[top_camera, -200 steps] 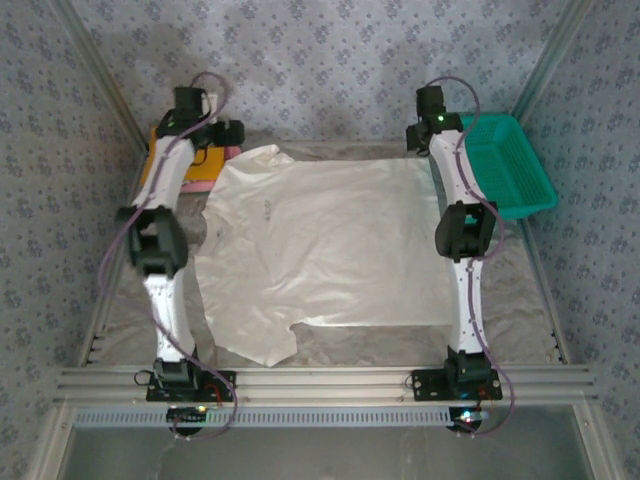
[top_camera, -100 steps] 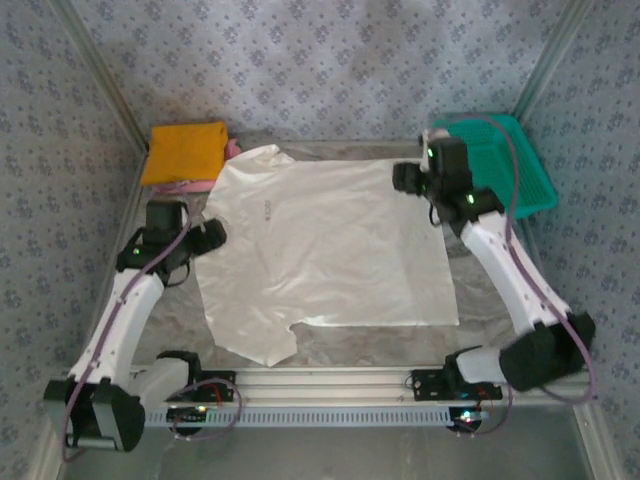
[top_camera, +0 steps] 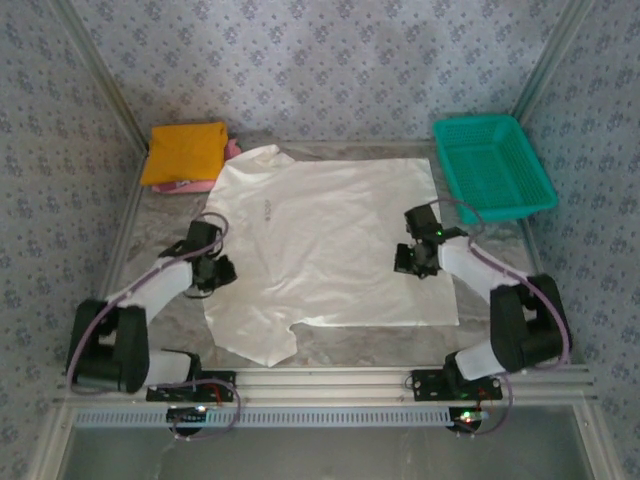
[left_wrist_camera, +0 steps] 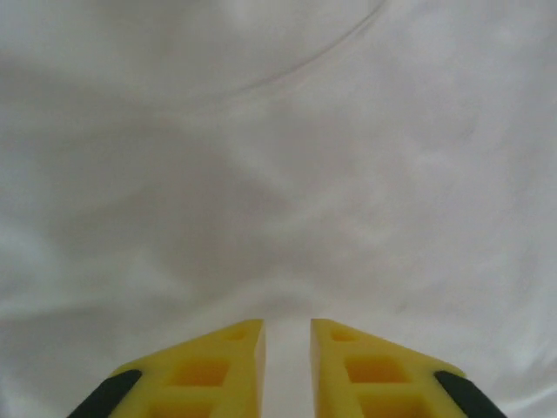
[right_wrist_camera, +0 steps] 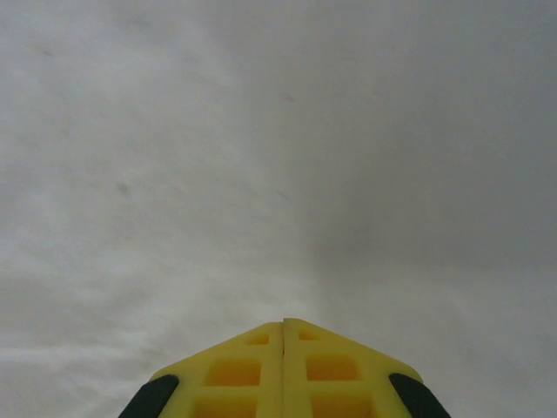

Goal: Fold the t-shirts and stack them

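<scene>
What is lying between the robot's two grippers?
The white t-shirt, spread flat, lies between the left gripper and the right gripper; the top view shows it.

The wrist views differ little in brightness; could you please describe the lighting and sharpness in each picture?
Left wrist: the white t-shirt is dim grey, and its folds look soft. Right wrist: the same cloth reads dim grey and almost featureless, as if shaded. Top external: even light, a mild sheen along the shirt's near hem, no obvious motion blur.
</scene>
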